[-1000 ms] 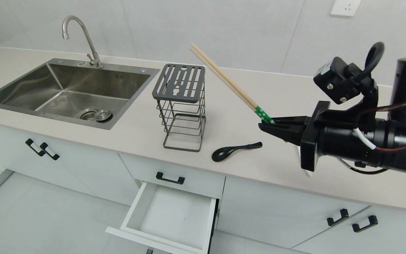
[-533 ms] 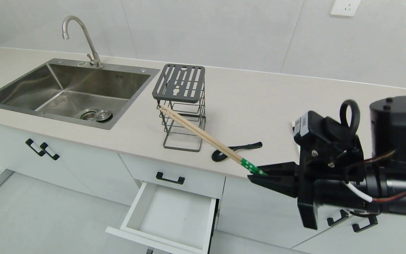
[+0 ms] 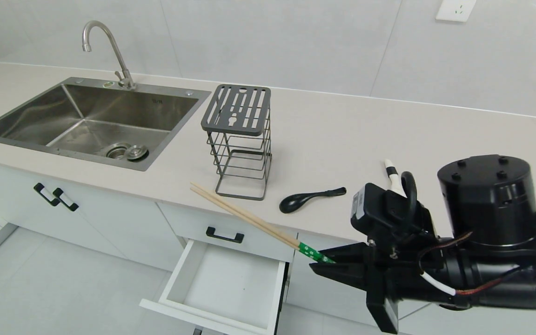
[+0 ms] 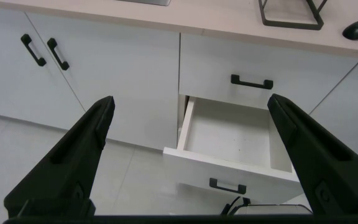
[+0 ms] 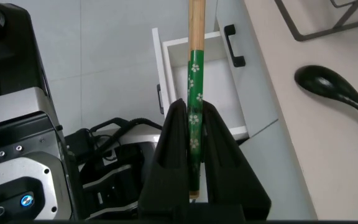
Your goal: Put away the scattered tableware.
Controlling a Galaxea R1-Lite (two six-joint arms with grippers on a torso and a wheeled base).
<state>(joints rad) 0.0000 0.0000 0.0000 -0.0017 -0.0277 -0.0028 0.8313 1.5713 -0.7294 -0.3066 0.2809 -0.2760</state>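
Right tool [image 3: 326, 265] pinches two chopsticks [image 3: 244, 215] by their green ends, in the air by the one open drawer [image 3: 170, 284]; left tool [image 4: 190, 106] hangs spread. Nothing looks stowed yet: one black spoon [image 3: 310, 197] and one white utensil [image 3: 390, 170] lie on the tabletop [image 3: 342, 135].

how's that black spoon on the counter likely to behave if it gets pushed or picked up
The black spoon looks glossy, so it may slip in a pinch. It rests on a rounded bowl with a thin handle, so a push would probably spin or rock it on the counter. It appears rigid.
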